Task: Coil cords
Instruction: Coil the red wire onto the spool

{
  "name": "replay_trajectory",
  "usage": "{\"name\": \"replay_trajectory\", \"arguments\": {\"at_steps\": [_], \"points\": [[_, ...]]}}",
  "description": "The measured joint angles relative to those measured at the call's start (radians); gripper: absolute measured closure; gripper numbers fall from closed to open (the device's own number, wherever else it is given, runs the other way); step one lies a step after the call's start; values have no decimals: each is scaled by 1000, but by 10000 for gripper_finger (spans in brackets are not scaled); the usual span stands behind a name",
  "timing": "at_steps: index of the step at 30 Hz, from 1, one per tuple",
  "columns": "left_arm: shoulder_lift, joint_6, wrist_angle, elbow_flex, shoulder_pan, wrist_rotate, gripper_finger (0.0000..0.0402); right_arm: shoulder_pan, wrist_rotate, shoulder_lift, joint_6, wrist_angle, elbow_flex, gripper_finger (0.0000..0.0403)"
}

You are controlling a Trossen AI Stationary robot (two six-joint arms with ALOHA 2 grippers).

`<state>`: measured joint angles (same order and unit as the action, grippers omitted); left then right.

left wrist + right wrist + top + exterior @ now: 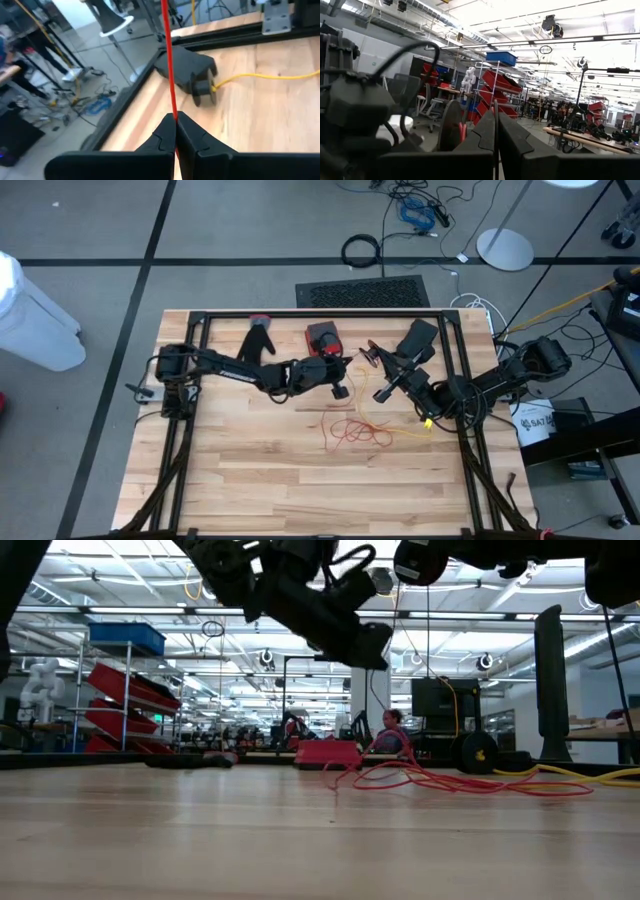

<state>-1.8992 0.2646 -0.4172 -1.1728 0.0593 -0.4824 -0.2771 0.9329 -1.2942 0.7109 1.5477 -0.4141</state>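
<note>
A big open workshop spreads out behind, red shelving along one side, and in front lies the pale wooden surface (pixel 300 480) inside its black frame. Both dark arms are over the far half of it. The left arm reaches in from its side, and the left gripper (pixel 175 131) has its fingers pressed together on the red cord (pixel 168 60), which runs taut up and away from the fingertips. The right arm folds in from the other side; the right gripper (pixel 496 131) is raised, aimed out at the room, fingers pressed tight together with nothing visible between them.

Along the far edge sit a black glove (pixel 258 340), a red box (pixel 322 336) and a black device (pixel 417 338).

Down to the cords: the red cord lies in loose, tangled loops (pixel 345 430) near the middle of the surface, just in front of the two grippers. The yellow cord (pixel 405 430) trails from that tangle toward the right arm. From table height, the red loops sprawl flat with the yellow cord stretching away beside them.
</note>
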Motion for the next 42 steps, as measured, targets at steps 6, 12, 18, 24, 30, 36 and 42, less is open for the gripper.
{"name": "replay_trajectory", "arguments": {"at_steps": [6, 12, 18, 24, 30, 36, 42], "points": [[-30, -50, -16, 0, 8, 60, 400, 15, 4, 0, -20, -38, 0, 403], [-30, -85, -16, 0, 6, 100, 401, 54, 3, 0, -95, -98, 0, 403], [-44, -127, -1, -6, -2, 134, 401, 113, -23, -1, -202, -189, 0, 403], [-104, -128, 7, -44, -21, 143, 401, 167, -86, -20, -276, -206, 0, 403], [-142, -128, 11, -83, -27, 160, 401, 197, -113, -35, -311, -222, -1, 403], [-143, -121, 15, -108, -48, 168, 401, 240, -74, -83, -316, -255, -1, 403], [-143, -94, 71, -137, -71, 174, 402, 283, -73, -155, -368, -261, -1, 403]]}}
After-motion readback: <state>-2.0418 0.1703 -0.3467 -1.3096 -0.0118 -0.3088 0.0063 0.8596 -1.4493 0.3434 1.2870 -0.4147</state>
